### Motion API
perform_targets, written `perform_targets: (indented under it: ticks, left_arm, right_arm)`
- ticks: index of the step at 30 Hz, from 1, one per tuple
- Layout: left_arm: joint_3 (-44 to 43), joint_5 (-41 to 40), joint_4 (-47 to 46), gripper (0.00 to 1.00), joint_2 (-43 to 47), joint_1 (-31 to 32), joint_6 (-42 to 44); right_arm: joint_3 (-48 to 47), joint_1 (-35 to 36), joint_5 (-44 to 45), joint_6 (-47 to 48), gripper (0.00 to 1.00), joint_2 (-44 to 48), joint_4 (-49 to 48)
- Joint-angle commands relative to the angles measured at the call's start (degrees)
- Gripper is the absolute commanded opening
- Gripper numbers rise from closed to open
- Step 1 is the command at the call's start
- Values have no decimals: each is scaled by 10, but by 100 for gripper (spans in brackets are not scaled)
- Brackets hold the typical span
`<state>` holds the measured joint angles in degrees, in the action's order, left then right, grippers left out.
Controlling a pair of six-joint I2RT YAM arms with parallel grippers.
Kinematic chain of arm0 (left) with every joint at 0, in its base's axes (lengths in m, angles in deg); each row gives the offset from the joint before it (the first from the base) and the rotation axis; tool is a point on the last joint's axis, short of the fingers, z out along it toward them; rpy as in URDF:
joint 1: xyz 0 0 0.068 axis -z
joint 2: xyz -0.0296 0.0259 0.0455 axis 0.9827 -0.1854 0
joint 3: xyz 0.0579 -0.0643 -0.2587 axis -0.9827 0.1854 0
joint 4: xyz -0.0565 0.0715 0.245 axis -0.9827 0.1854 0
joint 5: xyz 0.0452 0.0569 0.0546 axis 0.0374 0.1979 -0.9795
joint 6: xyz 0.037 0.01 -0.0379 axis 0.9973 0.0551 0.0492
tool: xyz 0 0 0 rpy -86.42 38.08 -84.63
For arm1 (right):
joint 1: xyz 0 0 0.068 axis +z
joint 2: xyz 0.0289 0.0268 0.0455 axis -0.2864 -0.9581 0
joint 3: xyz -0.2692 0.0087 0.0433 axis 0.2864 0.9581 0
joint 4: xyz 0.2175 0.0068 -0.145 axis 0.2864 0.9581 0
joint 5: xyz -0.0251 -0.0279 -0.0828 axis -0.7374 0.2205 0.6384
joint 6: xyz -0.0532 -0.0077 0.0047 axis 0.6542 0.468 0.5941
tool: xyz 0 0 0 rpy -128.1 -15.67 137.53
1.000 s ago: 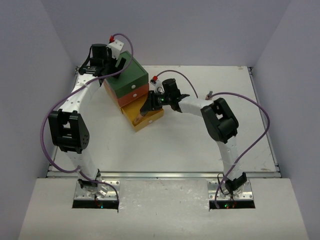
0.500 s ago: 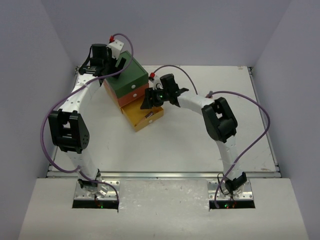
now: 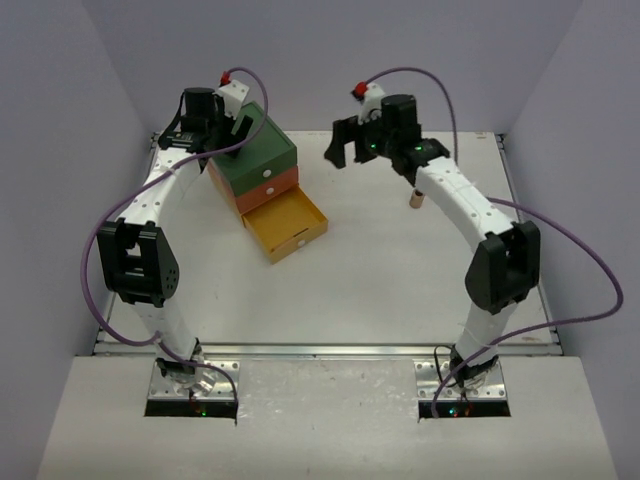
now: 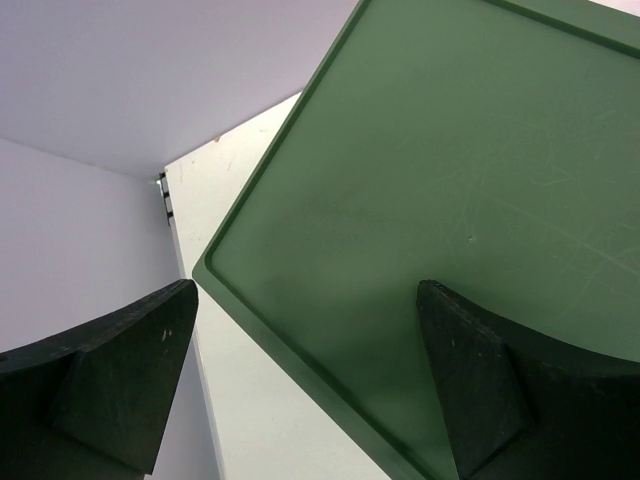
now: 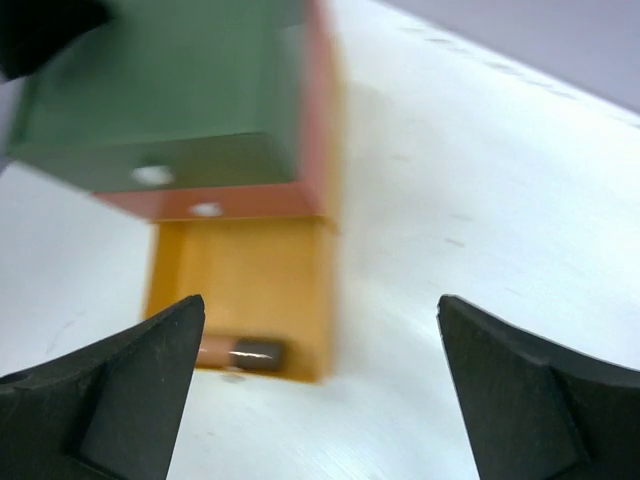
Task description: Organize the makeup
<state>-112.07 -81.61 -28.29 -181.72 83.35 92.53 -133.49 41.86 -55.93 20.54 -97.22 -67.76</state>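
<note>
A slim brown tube with a dark cap (image 5: 240, 353) lies at the front of the open yellow drawer (image 5: 250, 275) of the green-topped chest (image 3: 255, 150). Another slim tube (image 3: 417, 197) stands on the table at the back right, beside the right arm. My right gripper (image 3: 347, 153) (image 5: 320, 390) hangs open and empty, raised to the right of the chest. My left gripper (image 3: 228, 132) (image 4: 305, 380) is open, straddling the back corner of the chest's green top (image 4: 450, 180) without holding anything. No other makeup is in view.
The orange middle drawer (image 3: 268, 190) is closed. The yellow drawer (image 3: 290, 225) juts out toward the table's middle. The table's back left edge and wall (image 4: 165, 190) lie close behind the chest.
My right gripper opened over the yellow drawer, left the brown tube inside it, then lifted away toward the back right. The left arm has not moved.
</note>
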Motion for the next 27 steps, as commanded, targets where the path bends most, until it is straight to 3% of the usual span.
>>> perform_targets:
  ticks: [1,3,5,8,10,16,21,27]
  left_arm:
    - [17,2,66,92,-22,-4,8]
    - [17,7,65,92,-24,-4,6]
    - [17,7,65,92,-25,-4,6]
    - [17,3,65,92,-26,-4,7]
    - [17,3,66,92,-26,-4,8]
    - [21,-5,67,92,-21,-4,11]
    - [25,-9,67,92,-19,-4,15]
    - [24,-15,67,93,-21,-4,20]
  right_arm:
    - [-25,-109,193,1,99,27,130]
    - [5,-127,287,44,99,29,148]
    - [23,-147,310,49,99,29,149]
    - [35,-176,298,32,76,15,149]
    - [30,-186,289,26,68,-2,153]
    - [2,-194,276,17,73,-62,161]
    - [-13,-199,258,15,69,-104,162]
    - [-37,-204,241,8,54,-134,163]
